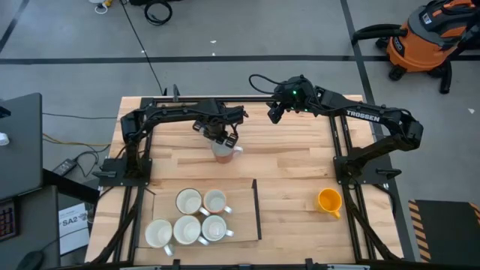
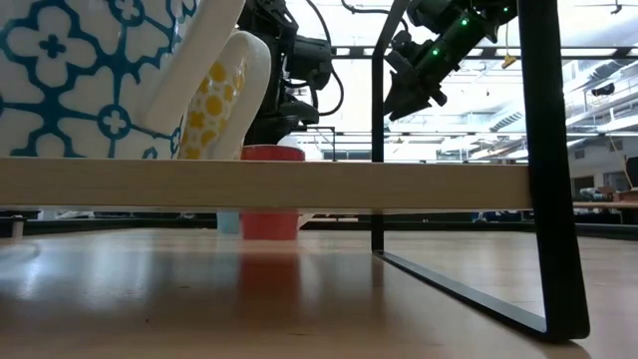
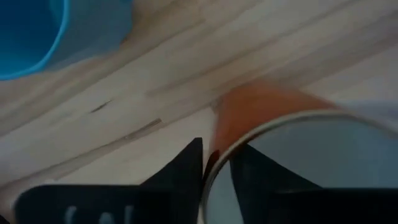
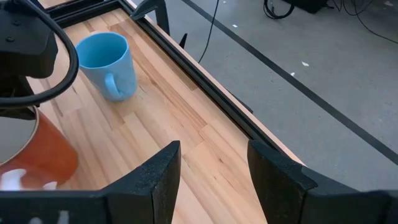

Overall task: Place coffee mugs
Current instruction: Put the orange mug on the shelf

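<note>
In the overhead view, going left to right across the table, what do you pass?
Cluster of five pale ceramic mugs in the wooden tray → left claw clamped on the reddish-brown ceramic mug's rim → right claw, open, raised → orange-yellow ceramic mug.

wooden table (image 1: 292, 180) with orange-yellow mug (image 1: 328, 201), reddish-brown mug (image 1: 223, 152), blue mug (image 4: 107, 65)

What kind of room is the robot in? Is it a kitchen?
Probably not a kitchen: more likely a workshop or lab. There is a grey taped floor with loose cables, an orange shop vacuum, and open ceilings with strip lights.
</note>
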Controlling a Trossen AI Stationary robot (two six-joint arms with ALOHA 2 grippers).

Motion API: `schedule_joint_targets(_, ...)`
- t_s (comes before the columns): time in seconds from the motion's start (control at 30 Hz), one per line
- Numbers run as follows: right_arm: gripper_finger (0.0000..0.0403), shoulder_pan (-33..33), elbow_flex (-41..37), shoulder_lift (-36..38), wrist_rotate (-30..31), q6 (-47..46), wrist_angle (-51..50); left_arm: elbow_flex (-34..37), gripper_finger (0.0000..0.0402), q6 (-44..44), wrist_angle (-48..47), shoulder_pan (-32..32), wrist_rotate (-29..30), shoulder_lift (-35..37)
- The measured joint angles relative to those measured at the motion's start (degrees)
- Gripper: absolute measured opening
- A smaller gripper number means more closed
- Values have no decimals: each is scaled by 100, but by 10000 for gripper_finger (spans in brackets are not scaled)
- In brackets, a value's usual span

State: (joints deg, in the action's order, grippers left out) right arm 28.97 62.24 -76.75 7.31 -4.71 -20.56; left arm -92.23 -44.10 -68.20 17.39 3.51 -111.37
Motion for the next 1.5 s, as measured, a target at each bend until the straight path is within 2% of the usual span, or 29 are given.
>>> schedule_joint_targets(0.17,191,0,0,0,1,0,-2,-26,28,472,82,2,-25,28)
schedule_joint_targets(0.5,191,-2,0,0,0,-2,-15,-335,28,2299,-244,-9,-141,23)
schedule_joint_targets(0.73,191,-2,-2,0,0,-2,-53,-640,28,3273,-1008,-144,-233,261)
schedule_joint_targets(1.13,191,-2,-2,0,2,-2,-358,-662,28,3491,-1690,-505,-437,1344)
schedule_joint_targets(1.3,191,-2,-2,0,0,-7,-358,-660,28,3417,-1930,-742,-356,1820)
schedule_joint_targets(1.5,191,-2,-2,0,0,-9,-358,-621,28,3095,-2165,-1003,91,2372)
